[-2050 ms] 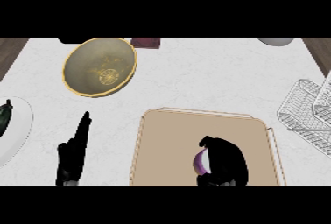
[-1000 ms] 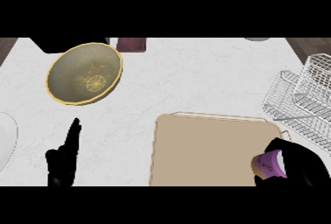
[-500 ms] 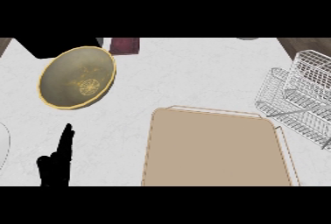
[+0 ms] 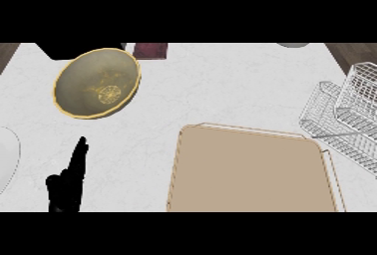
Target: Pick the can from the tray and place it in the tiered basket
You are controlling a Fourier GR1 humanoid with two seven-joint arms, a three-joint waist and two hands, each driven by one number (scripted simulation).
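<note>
The beige tray point(image 4: 250, 172) lies at the lower middle of the counter with nothing on it. No can shows anywhere in the head view. At the right edge stands the white wire tiered basket point(image 4: 346, 119), its tiers bare as far as I can see. My left hand point(image 4: 68, 180) rests open at the lower left, fingers pointing up, well left of the tray. My right hand is out of the picture.
A gold-rimmed olive bowl point(image 4: 97, 82) sits at the upper left. A dark maroon object point(image 4: 149, 50) lies at the back beside a black object point(image 4: 77, 49). A white plate's edge point(image 4: 6, 162) shows at far left, a grey dish point(image 4: 293, 45) at the back right.
My right hand, which held the purple can over the tray and carried it rightward, has left the view with the can. The view has shifted, bringing the basket further in.
</note>
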